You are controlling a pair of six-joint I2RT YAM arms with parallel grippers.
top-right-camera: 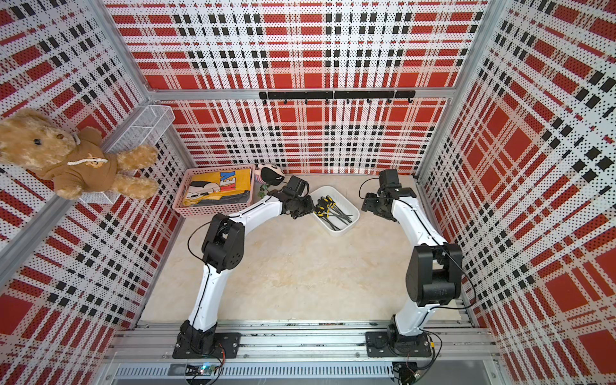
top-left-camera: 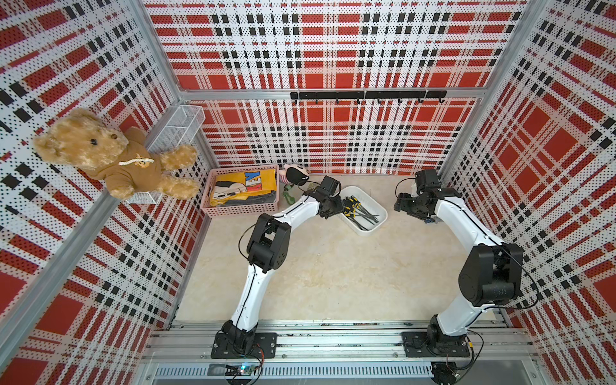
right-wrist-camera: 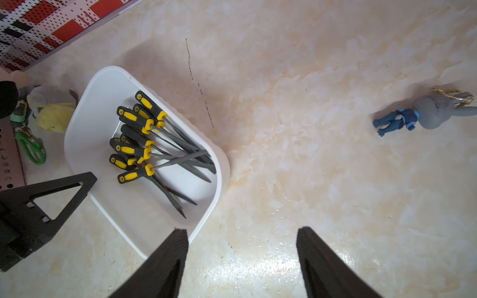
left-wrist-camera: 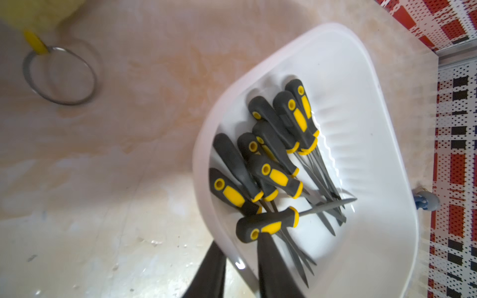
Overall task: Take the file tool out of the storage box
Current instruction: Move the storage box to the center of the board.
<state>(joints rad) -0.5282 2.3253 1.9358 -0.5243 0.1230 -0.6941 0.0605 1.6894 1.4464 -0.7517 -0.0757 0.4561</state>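
1. Bench [top-left-camera: 333,283]: storage box [top-left-camera: 375,226] sits near its back edge, about mid-width; light smooth plastic, likely to slide if tugged.
2. Left gripper [left-wrist-camera: 241,247]: jaws pinch the box's wall, one finger outside, one inside.
3. Right gripper [right-wrist-camera: 242,229]: jaws spread, empty, above the bench beside a box corner.
4. File tool [left-wrist-camera: 268,224]: topmost, lying across the other files [left-wrist-camera: 278,123] inside the box; probably light and stiff. Take its rubbery handle, not the thin, slick blade.

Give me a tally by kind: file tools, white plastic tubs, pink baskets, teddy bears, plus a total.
Black-and-yellow-handled file tools: 9
Shallow white plastic tub: 1
Pink lattice basket: 1
Brown plush teddy bear: 1
Total: 12
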